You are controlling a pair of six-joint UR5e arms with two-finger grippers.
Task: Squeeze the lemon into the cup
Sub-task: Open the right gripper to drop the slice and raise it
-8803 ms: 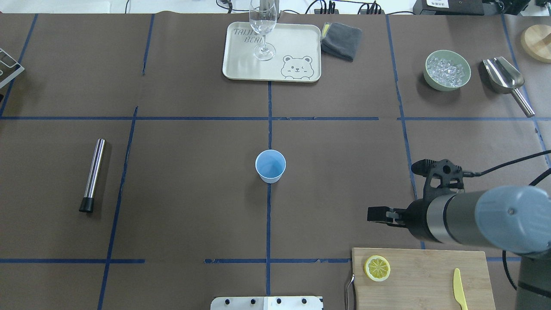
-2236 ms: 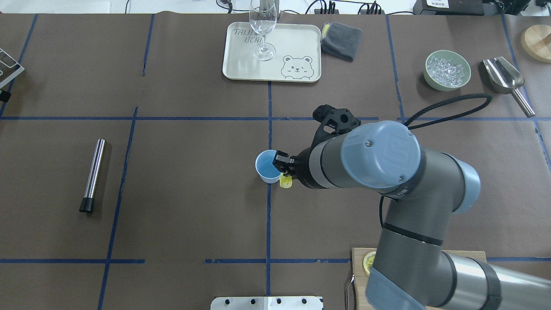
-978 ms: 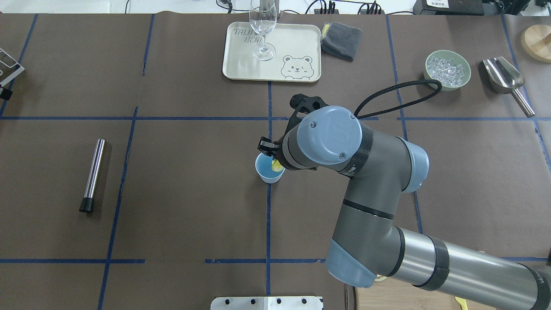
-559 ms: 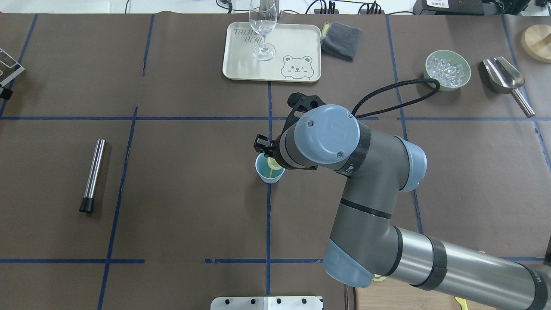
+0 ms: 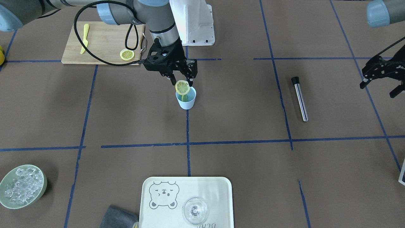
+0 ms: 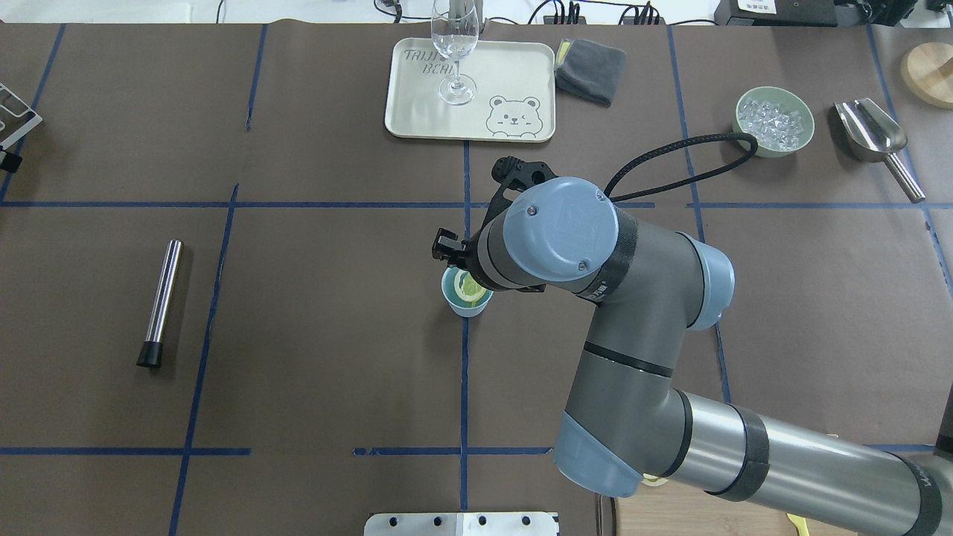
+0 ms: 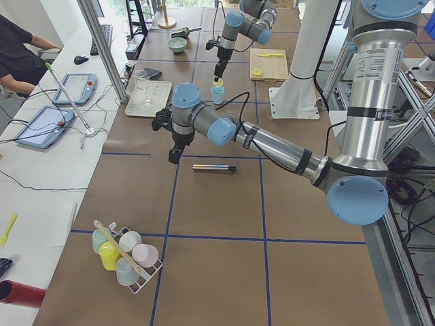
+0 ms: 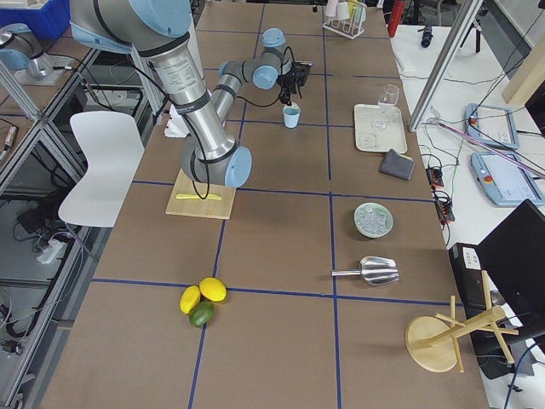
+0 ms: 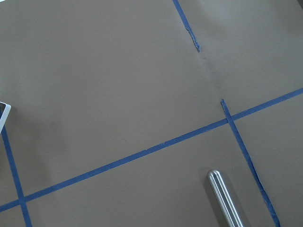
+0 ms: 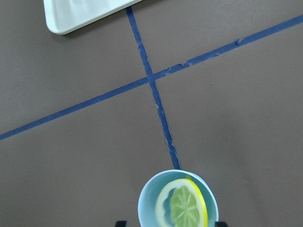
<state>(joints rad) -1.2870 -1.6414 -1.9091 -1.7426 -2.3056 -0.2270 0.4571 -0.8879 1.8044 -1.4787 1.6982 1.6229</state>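
The pale-blue cup (image 5: 187, 102) stands at the table's middle, also in the overhead view (image 6: 456, 298) and the right wrist view (image 10: 147, 201). My right gripper (image 5: 182, 83) hangs just above its mouth, opening to let go of the yellow lemon slice (image 5: 182, 87). The slice's lower part sits at the cup's rim. From above, its pale face (image 6: 470, 287) shows inside the rim, as in the wrist view (image 10: 182, 208). A second slice (image 5: 127, 54) lies on the cutting board. My left gripper (image 5: 379, 89) is open and empty, above the table at the robot's far left.
A metal rod (image 5: 299, 99) lies on the robot's left side. The cutting board (image 5: 101, 41) carries a yellow knife (image 5: 84, 38). A tray (image 6: 521, 74) with a clear glass (image 6: 454, 52), a grey cloth (image 6: 590, 68), a green ice bowl (image 6: 773, 121) and a scoop (image 6: 875, 141) stand at the far side.
My right arm brought the lemon slice from the board to the cup. In the last second the gripper shifted slightly far-left and more of the slice's face came into view from above.
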